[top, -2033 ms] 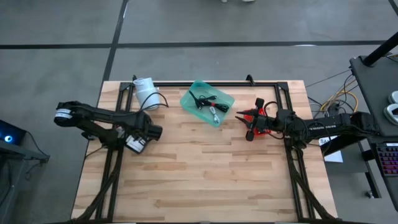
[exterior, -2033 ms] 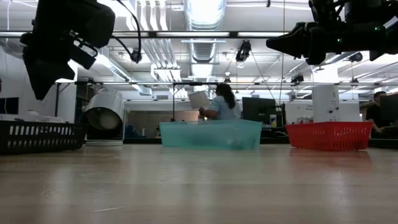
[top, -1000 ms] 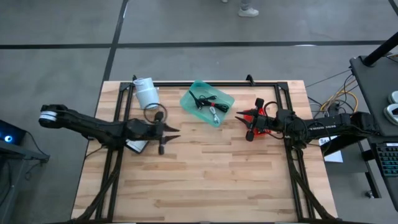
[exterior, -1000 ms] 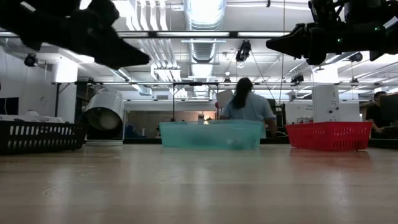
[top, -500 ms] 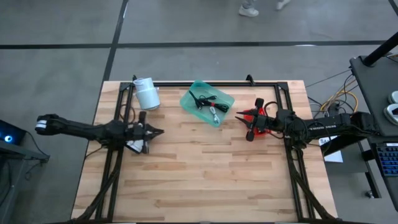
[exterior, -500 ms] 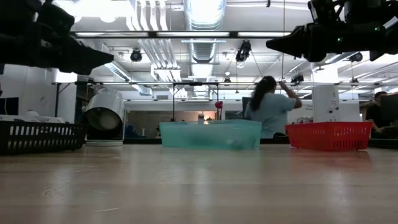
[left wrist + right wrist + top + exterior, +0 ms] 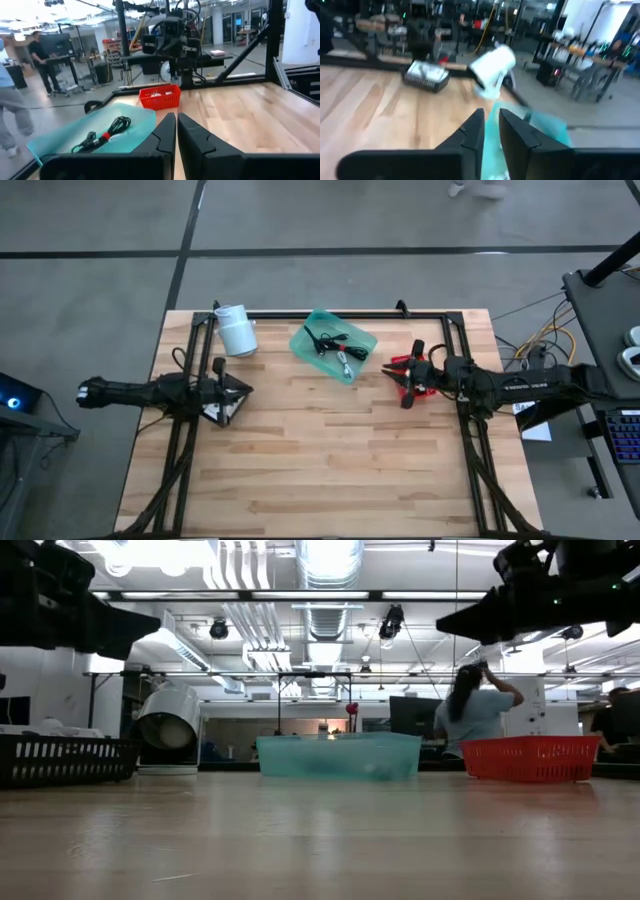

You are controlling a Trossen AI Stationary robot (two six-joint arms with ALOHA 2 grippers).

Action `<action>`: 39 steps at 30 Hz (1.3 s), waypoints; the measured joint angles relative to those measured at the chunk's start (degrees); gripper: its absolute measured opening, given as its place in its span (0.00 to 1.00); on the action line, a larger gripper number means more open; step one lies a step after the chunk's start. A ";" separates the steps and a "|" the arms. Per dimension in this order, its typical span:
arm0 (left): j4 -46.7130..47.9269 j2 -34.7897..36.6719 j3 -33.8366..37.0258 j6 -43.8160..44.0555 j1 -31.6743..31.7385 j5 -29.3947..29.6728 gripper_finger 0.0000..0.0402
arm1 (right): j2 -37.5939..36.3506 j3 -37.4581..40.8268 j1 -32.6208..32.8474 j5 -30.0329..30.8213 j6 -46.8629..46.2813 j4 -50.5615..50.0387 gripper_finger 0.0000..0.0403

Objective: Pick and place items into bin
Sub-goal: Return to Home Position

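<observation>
While the bin (image 7: 333, 345) sits at the worktop's (image 7: 320, 450) far edge holding a black cable (image 7: 322, 339), the left gripper (image 7: 233, 393) hovers nearby, fingers closed and empty; the right gripper (image 7: 405, 380), fingers nearly together, hangs over the red basket (image 7: 412, 368).

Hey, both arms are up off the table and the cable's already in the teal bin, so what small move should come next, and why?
Probably draw the right arm back a little to the right, closing its fingers, and hold the left arm about where it is. The cable already lies in the bin, and no loose item shows on the table. The left gripper is shut and empty over the table's left side; the right gripper hangs over the red basket, its fingers nearly together, nothing seen between them.
</observation>
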State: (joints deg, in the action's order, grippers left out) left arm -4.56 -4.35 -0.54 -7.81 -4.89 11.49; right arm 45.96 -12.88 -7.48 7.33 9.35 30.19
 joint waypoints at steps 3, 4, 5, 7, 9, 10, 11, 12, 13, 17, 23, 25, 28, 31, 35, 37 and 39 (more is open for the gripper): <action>1.75 1.36 0.04 1.29 0.00 -0.06 0.00 | -5.59 0.05 0.19 -4.29 -1.51 -7.92 0.05; 1.75 1.70 0.04 1.43 0.00 -0.07 0.00 | -7.68 0.44 0.19 -7.82 -1.91 -9.38 0.03; 1.77 1.89 0.04 1.41 0.00 -0.05 0.00 | -9.61 1.13 0.20 -11.85 -2.09 -9.84 0.03; 1.86 1.93 0.04 1.32 0.00 -0.07 0.00 | -12.97 2.82 0.24 -18.55 -3.13 -10.17 0.02; 1.88 2.05 0.04 1.13 0.00 -0.04 0.00 | -16.48 4.51 0.36 -19.68 -6.25 -10.48 0.02; 1.94 1.97 0.04 1.09 0.00 -0.07 0.00 | -18.12 5.33 0.38 -19.06 -7.36 -10.22 0.02; 1.97 1.74 0.04 0.98 0.00 -0.04 0.00 | -19.76 6.23 0.34 -18.53 -7.72 -10.15 0.02; 2.00 1.42 0.04 0.70 0.00 -0.04 0.00 | -21.53 7.07 0.39 -17.95 -7.74 -10.30 0.02; 2.02 1.11 0.04 0.27 0.00 0.04 0.00 | -23.45 7.81 0.41 -17.86 -8.11 -10.38 0.02; 2.06 0.18 0.07 0.19 0.00 0.36 0.00 | -31.03 10.89 0.41 -17.61 -11.75 -10.41 0.02; 2.17 -0.64 0.09 4.16 0.00 0.42 0.00 | -40.55 11.37 1.82 -10.04 -12.42 -21.10 0.02; 2.19 -1.06 0.09 4.57 0.00 0.41 0.00 | -43.02 11.46 2.79 -8.80 -12.18 -25.51 0.02; 2.23 -1.95 0.09 6.76 0.00 0.42 0.00 | -46.00 11.86 4.18 -6.31 -12.35 -29.18 0.02; 2.34 -3.27 0.09 7.17 0.00 0.45 0.00 | -44.82 12.16 4.55 -2.51 -11.98 -29.56 0.02; 2.47 -5.72 0.12 7.47 -0.04 0.24 0.00 | -42.66 12.17 4.59 -2.60 -10.40 -29.58 0.02; 2.34 -6.53 0.17 7.33 -0.04 0.20 0.00 | -41.88 12.17 4.61 -2.62 -10.27 -29.50 0.02; 2.10 -6.31 0.17 7.30 -0.02 0.35 0.00 | -41.61 12.17 4.61 -2.65 -10.21 -29.54 0.02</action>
State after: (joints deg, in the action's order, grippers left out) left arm -2.46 -10.66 -0.36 -0.51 -4.91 11.84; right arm 4.35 -0.71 -2.87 4.69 -0.86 0.64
